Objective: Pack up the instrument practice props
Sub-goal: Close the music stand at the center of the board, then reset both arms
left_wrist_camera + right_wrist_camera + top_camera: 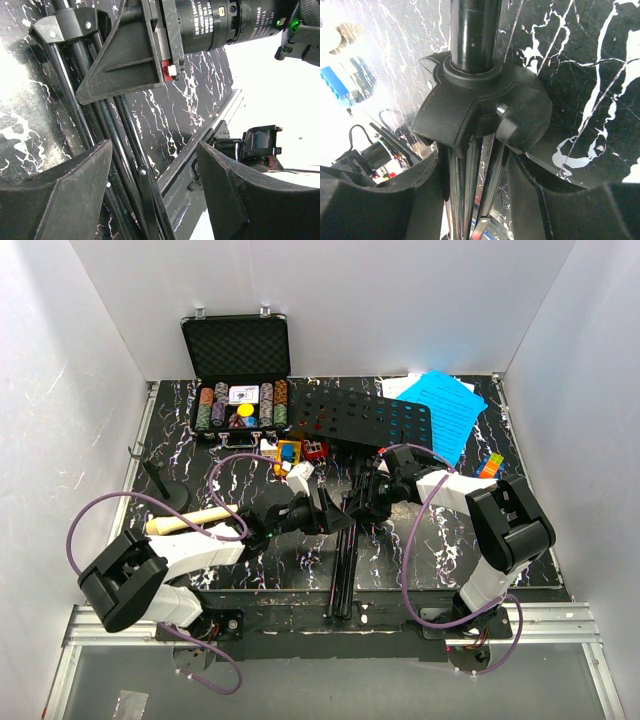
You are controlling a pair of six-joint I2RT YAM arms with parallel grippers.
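The black music stand lies flat, its hole-punched desk (365,420) at the back and its folded tripod legs (343,570) reaching toward the front edge. My right gripper (367,502) (475,200) is partly open around the legs just below the leg collar (480,107). My left gripper (327,512) (155,175) stands open over the same legs (122,165), which run close to its left finger (65,195). The blue sheet-music pages (442,408) lie at the back right. A cream rolling pin and a small black mic stand (160,485) rest at the left.
An open black case of poker chips (240,380) stands at the back left. Small coloured toy blocks (290,452) lie in front of it, and a coloured cube (490,465) is at the right. White walls enclose the black marbled table (250,560).
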